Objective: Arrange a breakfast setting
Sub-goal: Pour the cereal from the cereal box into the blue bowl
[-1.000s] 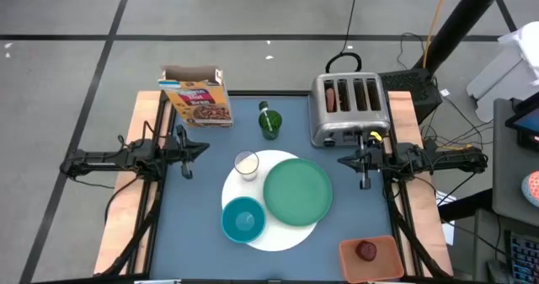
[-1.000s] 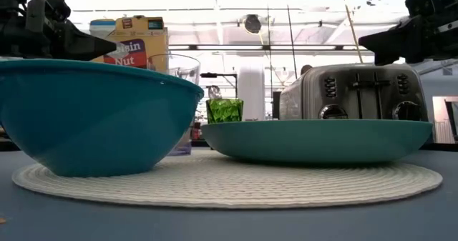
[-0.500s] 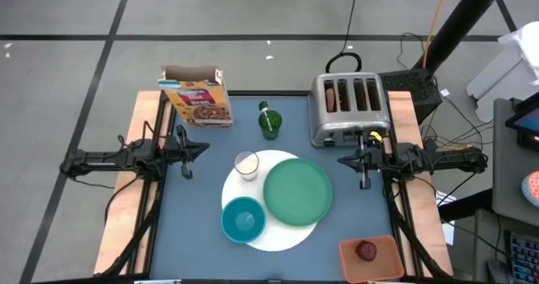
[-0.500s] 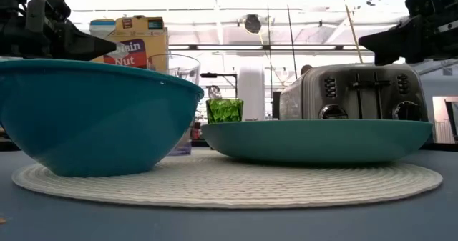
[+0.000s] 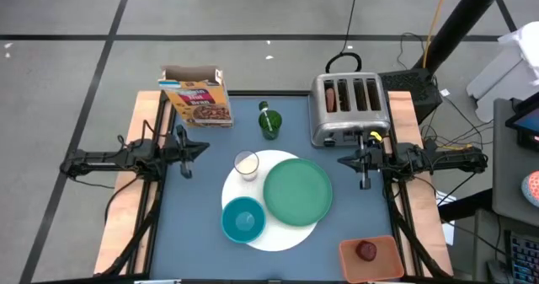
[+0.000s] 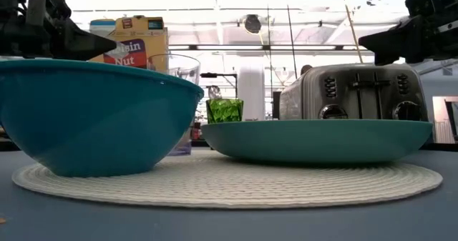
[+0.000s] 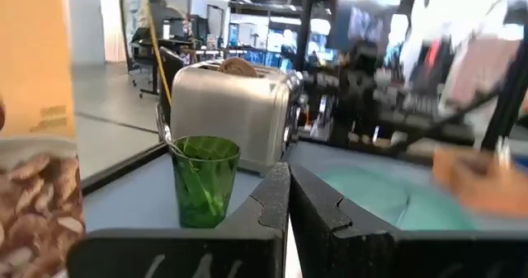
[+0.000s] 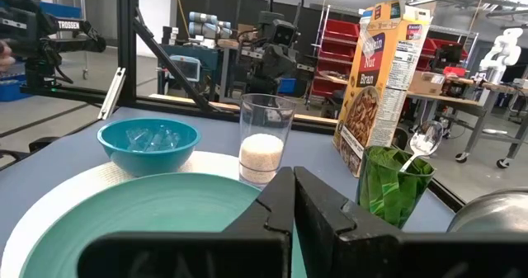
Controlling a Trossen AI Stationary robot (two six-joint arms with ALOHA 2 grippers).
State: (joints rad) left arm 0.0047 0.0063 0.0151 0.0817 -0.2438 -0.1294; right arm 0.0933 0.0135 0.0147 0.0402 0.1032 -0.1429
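A large white round disc (image 5: 290, 235) lies on the blue table. On it rest a green plate (image 5: 297, 191), a smaller teal bowl (image 5: 243, 219) and a small milk glass (image 5: 246, 164). A green cup (image 5: 269, 122) with a spoon (image 8: 425, 142) in it stands behind them. A brown bagel (image 5: 330, 99) sticks up from a slot of the silver toaster (image 5: 349, 109). A red fruit (image 5: 366, 250) lies on the orange-brown tray (image 5: 375, 263). My left gripper (image 5: 205, 145) is shut and empty above the table, left of the glass. My right gripper (image 5: 340, 159) is shut and empty, right of the plate.
An open cereal box (image 5: 196, 97) stands at the table's far left. The toaster stands at the far right, just behind my right arm. The tray sits at the near right corner. Bare blue table lies left of the disc.
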